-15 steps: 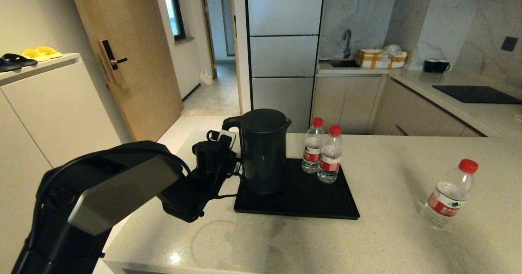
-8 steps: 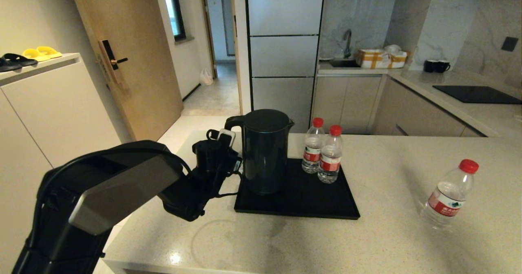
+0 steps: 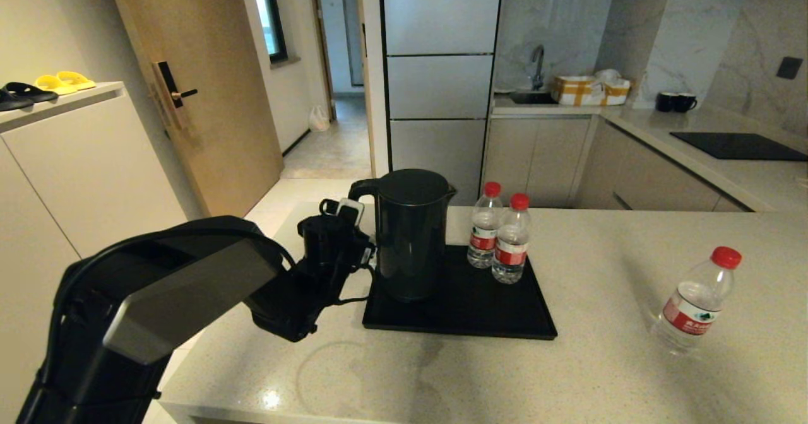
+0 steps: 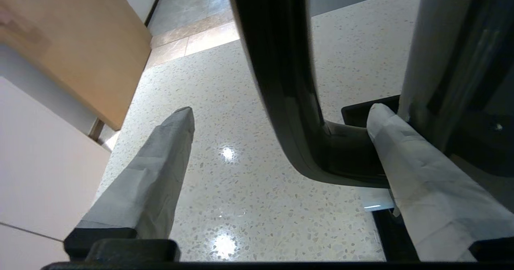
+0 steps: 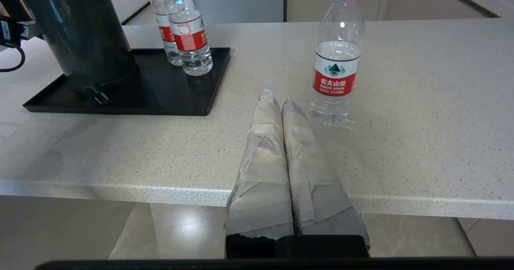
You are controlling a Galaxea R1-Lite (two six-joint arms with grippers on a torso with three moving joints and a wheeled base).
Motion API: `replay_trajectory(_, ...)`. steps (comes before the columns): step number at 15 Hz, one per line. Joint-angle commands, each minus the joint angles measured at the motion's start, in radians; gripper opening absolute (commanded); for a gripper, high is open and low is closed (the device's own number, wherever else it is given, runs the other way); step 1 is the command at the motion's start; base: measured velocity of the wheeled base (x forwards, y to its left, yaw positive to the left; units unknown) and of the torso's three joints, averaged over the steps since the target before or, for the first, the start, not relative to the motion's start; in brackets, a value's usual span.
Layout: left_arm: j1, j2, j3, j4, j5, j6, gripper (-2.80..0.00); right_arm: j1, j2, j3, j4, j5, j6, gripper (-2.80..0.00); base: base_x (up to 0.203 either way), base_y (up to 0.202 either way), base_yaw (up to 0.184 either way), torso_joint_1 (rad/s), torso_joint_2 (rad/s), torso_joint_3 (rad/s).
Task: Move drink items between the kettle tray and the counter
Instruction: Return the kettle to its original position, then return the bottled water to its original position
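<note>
The tall black kettle (image 3: 410,235) stands upright on the left part of the black tray (image 3: 480,313), which lies on the beige counter (image 3: 587,367). My left gripper (image 4: 281,111) is open and straddles the kettle's loop handle (image 4: 277,61). One taped finger (image 4: 405,153) sits between handle and kettle body, the other outside, apart from it. Two red-capped bottles (image 3: 502,235) stand at the tray's back right. A third bottle (image 3: 694,304) stands on the counter at the right. My right gripper (image 5: 277,97) is shut and empty at the counter's front edge, just beside that bottle (image 5: 336,61).
The cooktop panel (image 3: 735,145) and two black mugs (image 3: 674,101) are on the far counter at the back right. A cream cabinet with shoes (image 3: 63,159) stands at the left. The counter's left edge lies under my left arm.
The kettle has shifted slightly to the right and stands straighter on the tray. The left arm has hardly moved. The bottles are where they were.
</note>
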Motion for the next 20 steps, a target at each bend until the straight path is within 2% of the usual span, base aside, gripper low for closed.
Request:
replay_trajectory(1,0.001,-0.032,0.003,-0.022,0.005,-0.001,0.00,0.000,0.000,0.002,0.000,0.000,0.000,-2.80,0.000,0.000,0.000,0.000,0.00,0.000)
replay_trajectory(8,0.001,-0.123,0.054,-0.040,0.022,-0.015,0.00,0.000,0.000,0.002,0.000,0.000,0.000,-2.80,0.000,0.000,0.000,0.000,0.00,0.000)
replay_trajectory(13,0.001,-0.193,0.138,-0.041,0.024,-0.043,0.00,0.000,0.000,0.002,0.000,0.000,0.000,-2.80,0.000,0.000,0.000,0.000,0.00,0.000)
replay_trajectory(17,-0.003,-0.309,0.238,-0.041,0.029,-0.066,0.00,0.000,0.000,0.002,0.000,0.000,0.000,-2.80,0.000,0.000,0.000,0.000,0.00,0.000)
replay_trajectory(20,-0.020,-0.447,0.316,-0.023,0.058,-0.092,0.00,0.000,0.000,0.002,0.000,0.000,0.000,-2.80,0.000,0.000,0.000,0.000,0.00,0.000)
